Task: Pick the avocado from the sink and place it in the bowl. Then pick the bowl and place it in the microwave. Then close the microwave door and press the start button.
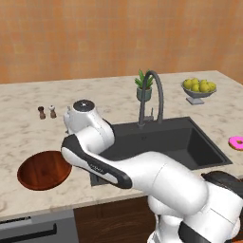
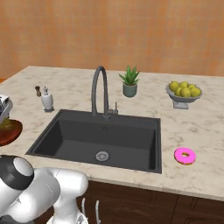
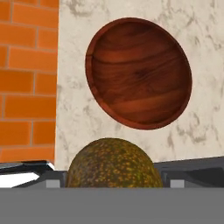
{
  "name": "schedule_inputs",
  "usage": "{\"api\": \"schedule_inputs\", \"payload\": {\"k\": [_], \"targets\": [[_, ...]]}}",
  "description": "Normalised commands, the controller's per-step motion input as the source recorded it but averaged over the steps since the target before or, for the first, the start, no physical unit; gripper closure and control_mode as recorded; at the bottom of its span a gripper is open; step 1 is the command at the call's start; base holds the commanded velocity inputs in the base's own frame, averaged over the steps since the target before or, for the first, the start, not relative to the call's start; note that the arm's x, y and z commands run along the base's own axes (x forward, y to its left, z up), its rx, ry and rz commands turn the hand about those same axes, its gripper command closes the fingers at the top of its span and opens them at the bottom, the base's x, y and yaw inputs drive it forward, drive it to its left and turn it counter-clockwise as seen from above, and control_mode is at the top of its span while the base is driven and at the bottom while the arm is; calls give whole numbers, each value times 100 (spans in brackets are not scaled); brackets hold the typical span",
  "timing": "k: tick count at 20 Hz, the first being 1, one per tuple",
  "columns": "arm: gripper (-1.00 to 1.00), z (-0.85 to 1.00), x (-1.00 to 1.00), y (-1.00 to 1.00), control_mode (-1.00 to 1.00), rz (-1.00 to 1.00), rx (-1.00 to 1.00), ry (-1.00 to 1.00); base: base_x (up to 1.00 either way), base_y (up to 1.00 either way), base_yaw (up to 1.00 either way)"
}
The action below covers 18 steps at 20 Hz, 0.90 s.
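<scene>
Between the two dark fingers of our claw (image 3: pixel 113 177) sits the avocado (image 3: pixel 113 164), and in the hand view we see it at the bottom, its rounded olive-brown top with yellow speckles rising between the finger blocks on both sides. Our jaws stand wide and they close on the fruit, so we hold it. Which way its long axis runs we cannot tell, because the lower part of it is hidden; we see only a dome. Beyond the avocado, the wooden bowl (image 3: pixel 139 72) lies on the pale marble counter (image 3: pixel 201 26), upright and with nothing inside, apart from the fruit. In the left base view the bowl (image 1: pixel 43 170) rests on the counter to the left of the dark sink (image 1: pixel 175 140), near the front edge, and our arm bends over the left end of the basin. In the right base view the sink (image 2: pixel 103 140) shows its round drain, and the bowl (image 2: pixel 8 131) appears at the left edge.
</scene>
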Motion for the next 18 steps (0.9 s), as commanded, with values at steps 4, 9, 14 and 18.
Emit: {"api": "schedule_inputs", "payload": {"k": [4,9,14,18], "targets": [[100,-31,22,54,-100,0,0,6,0,0,0],[100,-36,19,39,-100,0,0,2,0,0,0],[100,-7,18,44,-100,-1,0,0,0,0,0],[100,-23,15,12,-100,-4,0,0,0,0,0]]}}
